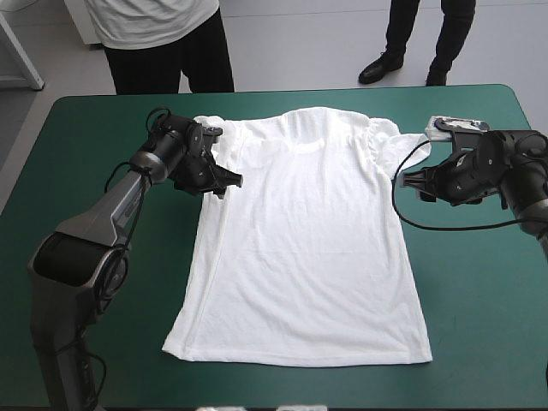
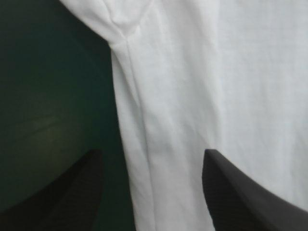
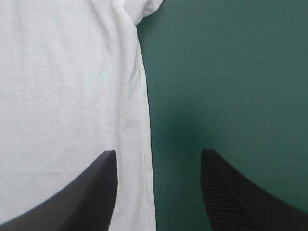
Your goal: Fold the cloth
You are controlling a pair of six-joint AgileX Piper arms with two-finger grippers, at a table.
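The T-shirt [image 1: 300, 257] lies flat on the table [image 1: 479, 291] — left gripper [image 1: 226, 181] and right gripper [image 1: 409, 181], jaws apart, each hover above a side edge below a sleeve. Grasping step, I'd say — next, lower and close on both edges.

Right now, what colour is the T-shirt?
The T-shirt is plain white; best in the high view.

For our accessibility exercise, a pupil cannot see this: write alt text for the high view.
A white T-shirt lies spread flat on a teal-green table, collar toward the far edge. The left gripper and right gripper hover above its side edges, just below the sleeves.
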